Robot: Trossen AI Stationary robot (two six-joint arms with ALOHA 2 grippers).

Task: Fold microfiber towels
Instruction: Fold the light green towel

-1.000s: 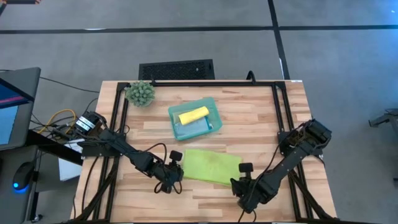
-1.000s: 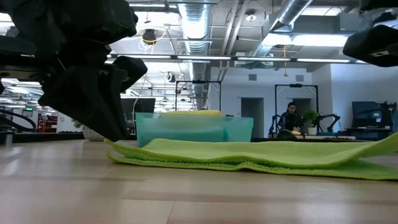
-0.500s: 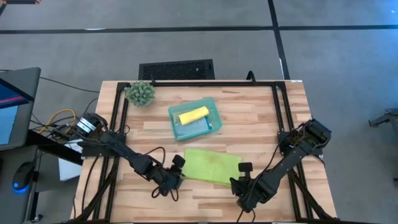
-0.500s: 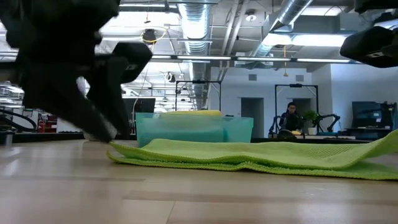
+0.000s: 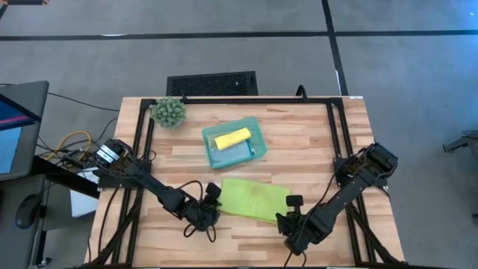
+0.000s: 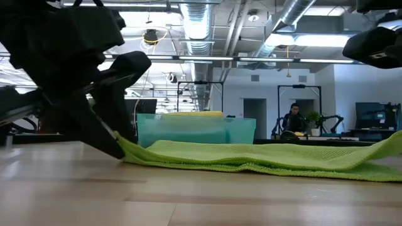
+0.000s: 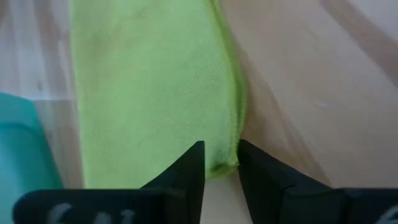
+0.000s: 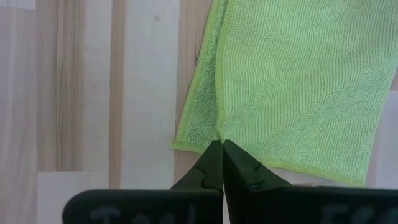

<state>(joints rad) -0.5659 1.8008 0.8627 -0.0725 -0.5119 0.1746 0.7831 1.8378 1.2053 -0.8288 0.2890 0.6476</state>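
floor (image 5: pixel 224 45): grey | ceiling: ducts (image 6: pixel 198 16); strip lights (image 6: pixel 282 39)

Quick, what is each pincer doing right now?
Left pincer: open, straddling the lime green towel's corner.
Right pincer: shut on that towel's corner.

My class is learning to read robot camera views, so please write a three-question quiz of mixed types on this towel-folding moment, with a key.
1. True or false: the lime green towel lies inside the teal tray.
2. Which gripper pinches a corner of the lime green towel with its fingers shut? A) left gripper B) right gripper C) neither
3. Fill in: the rolled towel lying in the teal tray is ____.

Key
1. False: it lies on the wooden table, in front of the tray.
2. B: in its wrist view, its tips are closed on the towel's corner; the left gripper's fingers stand slightly apart around another corner.
3. Yellow.
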